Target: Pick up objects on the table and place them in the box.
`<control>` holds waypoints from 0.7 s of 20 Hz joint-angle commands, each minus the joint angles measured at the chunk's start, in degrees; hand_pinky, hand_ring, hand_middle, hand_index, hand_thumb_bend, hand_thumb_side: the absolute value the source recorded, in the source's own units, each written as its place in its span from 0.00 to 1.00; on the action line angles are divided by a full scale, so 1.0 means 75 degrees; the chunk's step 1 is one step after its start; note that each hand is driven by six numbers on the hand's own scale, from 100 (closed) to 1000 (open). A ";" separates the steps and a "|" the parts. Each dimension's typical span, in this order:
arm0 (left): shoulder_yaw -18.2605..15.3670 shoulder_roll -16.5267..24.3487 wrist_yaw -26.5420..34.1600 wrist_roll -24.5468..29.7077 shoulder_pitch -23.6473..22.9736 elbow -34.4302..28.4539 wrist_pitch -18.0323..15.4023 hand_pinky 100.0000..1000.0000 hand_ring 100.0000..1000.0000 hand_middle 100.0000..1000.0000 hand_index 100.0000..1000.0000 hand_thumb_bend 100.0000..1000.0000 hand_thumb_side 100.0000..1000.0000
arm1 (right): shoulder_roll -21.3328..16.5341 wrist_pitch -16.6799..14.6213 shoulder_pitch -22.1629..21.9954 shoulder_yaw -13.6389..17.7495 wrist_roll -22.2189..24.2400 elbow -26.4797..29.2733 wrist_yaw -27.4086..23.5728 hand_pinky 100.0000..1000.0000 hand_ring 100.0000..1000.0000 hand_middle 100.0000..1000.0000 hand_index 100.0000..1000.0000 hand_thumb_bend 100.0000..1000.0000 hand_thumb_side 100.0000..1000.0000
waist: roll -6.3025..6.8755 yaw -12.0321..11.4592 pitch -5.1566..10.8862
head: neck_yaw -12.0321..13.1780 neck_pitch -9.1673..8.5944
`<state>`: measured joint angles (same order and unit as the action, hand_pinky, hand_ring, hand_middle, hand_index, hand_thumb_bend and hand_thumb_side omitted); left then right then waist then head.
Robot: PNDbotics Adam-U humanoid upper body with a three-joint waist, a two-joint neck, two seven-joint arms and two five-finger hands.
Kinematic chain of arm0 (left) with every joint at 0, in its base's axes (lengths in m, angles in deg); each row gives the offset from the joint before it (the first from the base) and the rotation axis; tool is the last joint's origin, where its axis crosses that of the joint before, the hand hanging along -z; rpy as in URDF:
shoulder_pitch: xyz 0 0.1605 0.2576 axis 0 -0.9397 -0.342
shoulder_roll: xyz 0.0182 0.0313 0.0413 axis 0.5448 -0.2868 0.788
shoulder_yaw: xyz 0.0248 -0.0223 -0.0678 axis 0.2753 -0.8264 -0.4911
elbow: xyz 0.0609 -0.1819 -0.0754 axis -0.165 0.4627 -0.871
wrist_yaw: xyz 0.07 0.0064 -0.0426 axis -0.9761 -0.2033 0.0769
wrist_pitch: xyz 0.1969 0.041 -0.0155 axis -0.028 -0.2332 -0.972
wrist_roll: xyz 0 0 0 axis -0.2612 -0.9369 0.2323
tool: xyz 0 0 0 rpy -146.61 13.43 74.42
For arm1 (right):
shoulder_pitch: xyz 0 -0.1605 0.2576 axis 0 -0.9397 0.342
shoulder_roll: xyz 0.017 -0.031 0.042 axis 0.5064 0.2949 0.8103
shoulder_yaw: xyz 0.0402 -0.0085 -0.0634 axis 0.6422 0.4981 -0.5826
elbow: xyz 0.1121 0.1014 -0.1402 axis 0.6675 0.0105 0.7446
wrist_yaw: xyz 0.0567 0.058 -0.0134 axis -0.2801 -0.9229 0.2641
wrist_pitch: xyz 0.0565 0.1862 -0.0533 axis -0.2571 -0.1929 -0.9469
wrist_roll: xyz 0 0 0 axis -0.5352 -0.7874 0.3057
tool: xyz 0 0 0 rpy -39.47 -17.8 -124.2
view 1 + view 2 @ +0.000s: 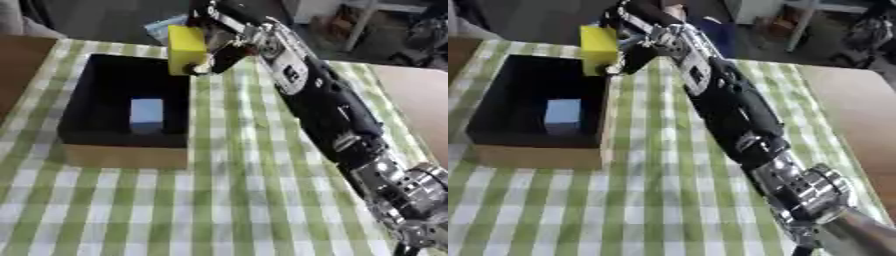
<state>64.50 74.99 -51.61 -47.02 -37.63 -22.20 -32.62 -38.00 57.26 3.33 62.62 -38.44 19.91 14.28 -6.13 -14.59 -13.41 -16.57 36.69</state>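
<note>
- Right hand (pixel 226 52) has its fingers pinching the yellow block (pixel 186 49), held upright over the box's (pixel 122 155) far right corner.
- A blue block (pixel 146 114) already lies inside.
- Open box lies left of and nearer than the hand.
- Left hand is unseen.

- Both views are soft and slightly blurred all over; edges of the green-and-white checked cloth (pixel 219 200) smear a little.
- Light is even and fairly bright on the worktop, with no hard glare.
- The inside of the box (pixel 105 95) is very dark, almost black; only a pale blue block (pixel 146 114) stands out in it.
- The yellow block (pixel 186 47) is brightly lit and saturated.
- The black arm (pixel 328 110) shows small pale highlights on its silver joints.
- The background beyond the worktop is dim and out of focus.
- The nearest arm joint, at the lower right, is the most blurred.
</note>
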 commanded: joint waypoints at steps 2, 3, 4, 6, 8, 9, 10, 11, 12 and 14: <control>0.0010 0.0082 0.0072 0.0034 0.0165 -0.0120 -0.0015 0.67 0.52 0.52 0.69 0.28 0.00 | 0.0355 -0.0159 0.0122 -0.0182 0.0267 -0.0091 0.0301 0.74 0.70 0.43 0.62 0.42 0.18 | 0.0058 -0.0050 0.0126 | -0.0041 -0.0019; 0.0008 0.0076 0.0075 0.0033 0.0174 -0.0125 -0.0016 0.67 0.52 0.52 0.69 0.28 0.00 | 0.0455 -0.0200 0.0079 -0.0231 0.0342 -0.0153 0.0342 0.74 0.70 0.44 0.63 0.42 0.18 | 0.0061 -0.0058 0.0115 | -0.0038 -0.0020; 0.0005 0.0072 0.0078 0.0030 0.0181 -0.0127 -0.0014 0.67 0.52 0.52 0.69 0.28 0.00 | 0.0534 -0.0244 0.0041 -0.0281 0.0411 -0.0203 0.0403 0.74 0.70 0.44 0.64 0.43 0.18 | 0.0062 -0.0061 0.0105 | -0.0038 -0.0016; 0.0002 0.0064 0.0080 0.0026 0.0186 -0.0126 -0.0009 0.67 0.52 0.52 0.69 0.28 0.00 | 0.0656 -0.0321 -0.0022 -0.0350 0.0520 -0.0284 0.0505 0.75 0.71 0.48 0.68 0.45 0.18 | 0.0062 -0.0050 0.0088 | -0.0028 -0.0011; 0.0003 0.0058 0.0077 0.0028 0.0189 -0.0124 -0.0007 0.67 0.52 0.52 0.69 0.28 0.00 | 0.0713 -0.0393 -0.0067 -0.0420 0.0658 -0.0329 0.0557 0.76 0.73 0.56 0.74 0.48 0.18 | 0.0061 -0.0033 0.0078 | -0.0018 -0.0004; 0.0003 0.0057 0.0076 0.0030 0.0190 -0.0124 -0.0007 0.67 0.52 0.52 0.69 0.28 0.00 | 0.0720 -0.0421 -0.0080 -0.0444 0.0737 -0.0328 0.0557 0.76 0.74 0.57 0.75 0.48 0.18 | 0.0061 -0.0026 0.0075 | -0.0012 0.0000; 0.0003 0.0056 0.0075 0.0031 0.0190 -0.0123 -0.0007 0.67 0.52 0.52 0.69 0.28 0.00 | 0.0720 -0.0435 -0.0087 -0.0454 0.0796 -0.0318 0.0549 0.76 0.74 0.57 0.75 0.48 0.18 | 0.0062 -0.0022 0.0074 | -0.0008 0.0002; 0.0003 0.0056 0.0075 0.0031 0.0190 -0.0123 -0.0008 0.67 0.52 0.52 0.69 0.28 0.00 | 0.0719 -0.0437 -0.0091 -0.0458 0.0836 -0.0307 0.0539 0.76 0.74 0.57 0.75 0.48 0.18 | 0.0062 -0.0020 0.0073 | -0.0007 0.0003; -0.0006 0.0060 0.0074 0.0024 0.0179 -0.0120 -0.0004 0.67 0.52 0.52 0.69 0.28 0.00 | 0.0692 -0.0454 -0.0112 -0.0488 0.0907 -0.0271 0.0524 0.84 0.81 0.77 0.89 0.55 0.17 | 0.0075 0.0018 0.0079 | 0.0013 0.0014; -0.0020 0.0063 0.0071 0.0009 0.0150 -0.0113 0.0002 0.67 0.52 0.52 0.69 0.28 0.00 | 0.0617 -0.0460 -0.0141 -0.0508 0.1042 -0.0116 0.0418 0.86 0.84 0.84 0.93 0.58 0.17 | 0.0101 0.0111 0.0096 | 0.0042 0.0040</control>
<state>64.77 74.93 -51.39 -47.01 -37.22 -22.20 -32.62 -32.33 53.96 1.58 58.93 -31.34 18.01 17.53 -6.04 -13.69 -13.62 -16.44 36.72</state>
